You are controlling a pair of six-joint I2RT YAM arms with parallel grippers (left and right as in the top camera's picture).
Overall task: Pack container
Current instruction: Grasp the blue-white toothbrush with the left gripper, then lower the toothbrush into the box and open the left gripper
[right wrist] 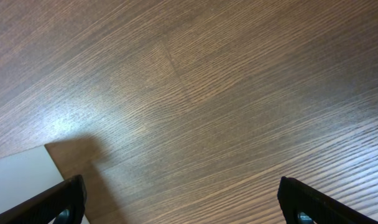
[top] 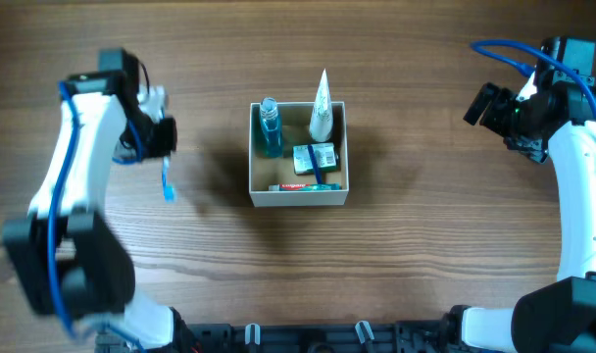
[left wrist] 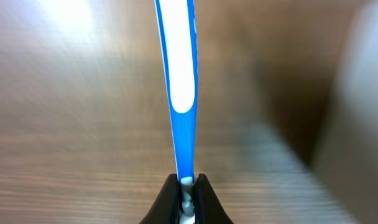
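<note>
Carrying the toothbrush (left wrist: 179,74) to the container (top: 298,197) well means, I judge, travelling high enough to clear the near white wall. I should then turn the brush to lie along a side before I lower it, because it looks long for the space left.

The container sits at the middle of the table (right wrist: 239,93), well apart from my left gripper (left wrist: 187,186), which hangs over bare wood to its left. Inside are a blue bottle (top: 270,127), a white tube (top: 322,106) leaning on the far wall, a dark packet (top: 315,157) and a toothpaste box (top: 303,185) along the front. I can see bare tan floor by the left wall, so I would aim there.

My left fingers are clamped tight on the brush's end, nearly meeting, with its blue and white length sticking straight out. My right gripper (right wrist: 183,193) is spread wide, holds nothing and touches nothing, far to the container's right.
</note>
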